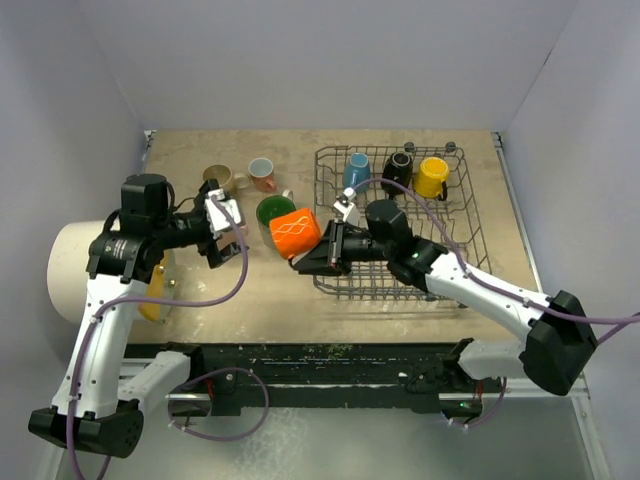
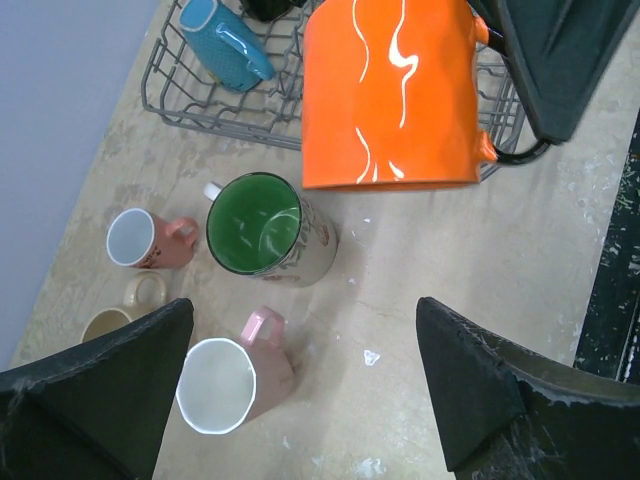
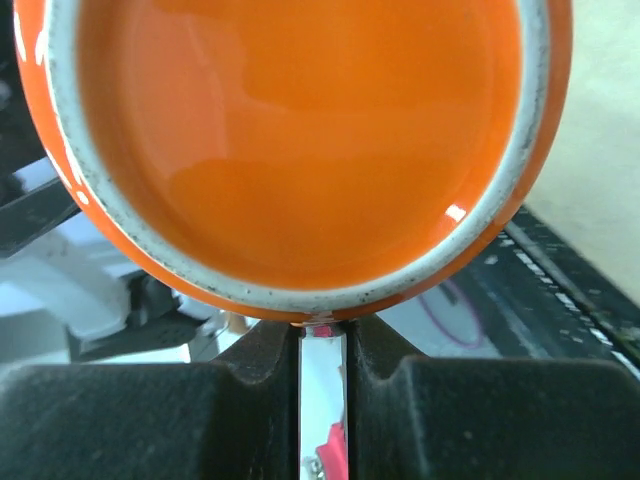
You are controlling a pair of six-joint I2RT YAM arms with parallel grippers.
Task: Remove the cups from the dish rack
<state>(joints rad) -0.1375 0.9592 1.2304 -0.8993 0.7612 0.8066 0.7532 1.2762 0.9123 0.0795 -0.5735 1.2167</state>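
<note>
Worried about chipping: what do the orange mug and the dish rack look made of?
The orange mug looks like glazed ceramic: glossy highlights on its wall, and a pale speckled rim in the right wrist view. The dish rack is thin dark grey wire, probably coated metal: matte, with no bare shine.

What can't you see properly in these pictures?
- Right wrist view: the orange mug fills the frame and hides most of what's behind it.
- Top view: the left gripper covers the pink mug.
- Left wrist view: the top edge cuts off the black mug; a finger hides part of the tan mug.
</note>
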